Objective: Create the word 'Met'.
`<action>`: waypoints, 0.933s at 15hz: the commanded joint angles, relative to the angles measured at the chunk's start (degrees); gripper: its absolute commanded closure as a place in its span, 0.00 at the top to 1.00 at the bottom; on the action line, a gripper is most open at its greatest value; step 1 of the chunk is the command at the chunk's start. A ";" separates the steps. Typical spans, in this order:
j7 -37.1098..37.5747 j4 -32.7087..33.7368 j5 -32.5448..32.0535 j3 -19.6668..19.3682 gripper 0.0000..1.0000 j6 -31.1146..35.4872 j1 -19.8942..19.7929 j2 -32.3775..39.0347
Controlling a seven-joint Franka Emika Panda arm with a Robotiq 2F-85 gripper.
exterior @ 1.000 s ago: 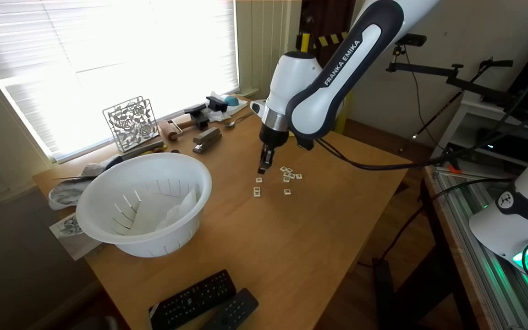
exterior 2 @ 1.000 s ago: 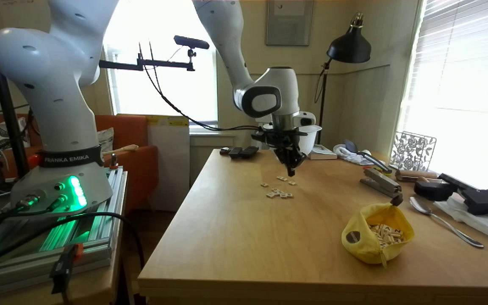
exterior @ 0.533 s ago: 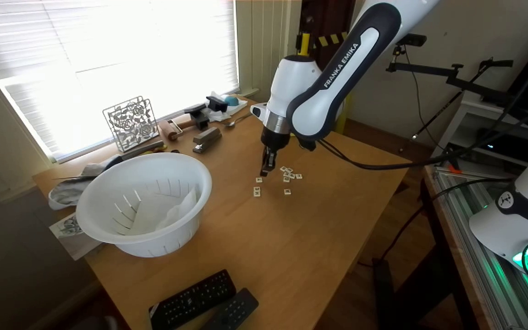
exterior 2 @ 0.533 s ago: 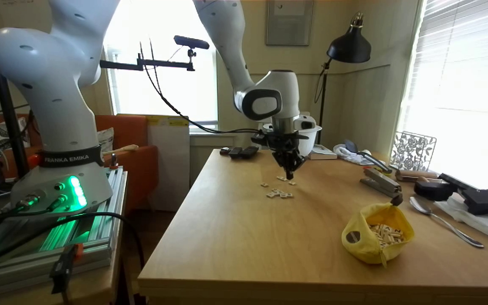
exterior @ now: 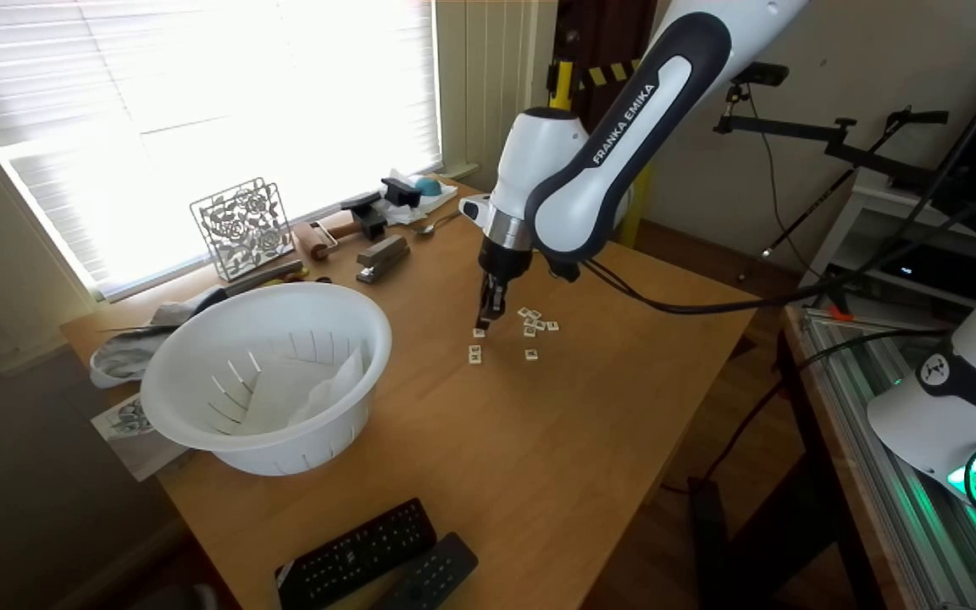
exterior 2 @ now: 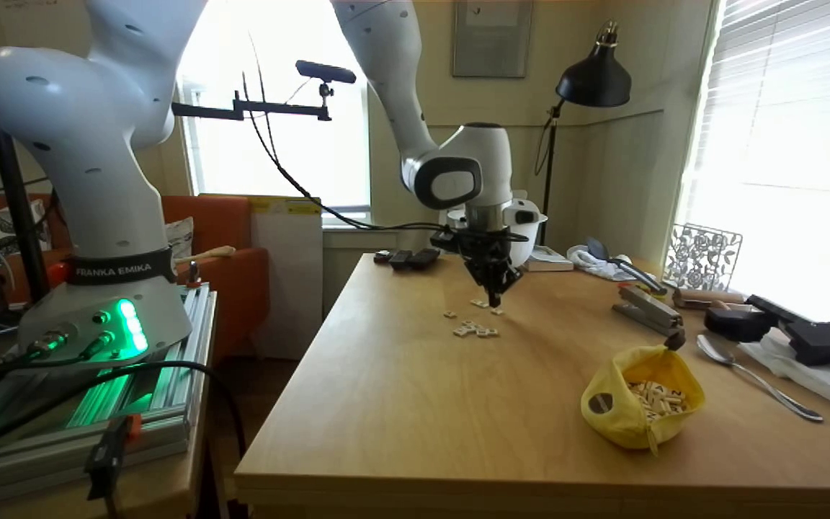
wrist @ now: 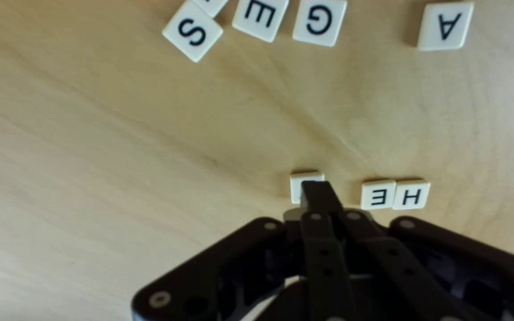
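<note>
First, H tile [wrist: 411, 195], flat on the wooden table [exterior 2: 400, 404], likely put there to start the word. Snug against H tile, E tile [wrist: 378, 195], probably tucked close to read on from it. Farther out from H tile on that same line, lying a bit apart, a half-hidden tile [wrist: 297, 186], perhaps meant as the last letter, but too covered to read. Over part of that one in the wrist view, black gripper [exterior 2: 493, 298], aimed down with jaws clenched on nothing, maybe for pressing and sliding instead of picking up; touching or just above, cannot tell. No finished word 'Met' yet: just pieces at H tile and in line with it, and seemingly H in place of M, so maybe a different word. Off to one side of H tile, all alone, A tile [wrist: 445, 26], maybe a spare. Farther out, on the same side of H tile, G tile [wrist: 319, 21], second E tile [wrist: 260, 17] and S tile [wrist: 193, 30], near one another, perhaps as letters to pick from. Well apart from H tile, slotted white bowl [exterior: 310, 449] and two black remotes [exterior: 357, 555], probably out there to leave room for spelling. Also far from H tile, yellow pouch [exterior 2: 613, 425], with mouth up and more tiles [exterior 2: 656, 400] inside, likely as the home for all the letters.
</note>
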 commanded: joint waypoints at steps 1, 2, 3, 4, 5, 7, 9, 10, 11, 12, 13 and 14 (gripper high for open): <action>-1.31 2.09 -1.02 1.30 0.00 0.80 -1.61 2.10; -1.38 2.26 -1.08 1.34 0.00 0.83 -1.67 2.31; -1.49 2.49 -1.15 1.34 0.00 0.82 -1.71 2.56; -1.65 2.70 -1.17 1.39 0.00 0.77 -1.80 2.90; -1.73 2.75 -1.34 1.23 0.00 0.78 -1.71 3.14; -1.88 2.86 -1.39 1.26 0.00 0.82 -1.78 3.62; -1.86 2.81 -1.45 1.25 0.00 0.70 -1.71 3.61; -1.70 2.57 -1.38 1.31 0.00 0.45 -1.66 3.41; -1.62 2.40 -1.30 1.40 0.00 0.35 -1.65 3.32; -1.44 2.18 -1.30 1.34 0.00 0.31 -1.50 3.21; -1.28 1.86 -1.20 1.44 0.00 0.24 -1.44 3.06; -1.11 1.60 -1.20 1.42 0.00 0.32 -1.29 2.97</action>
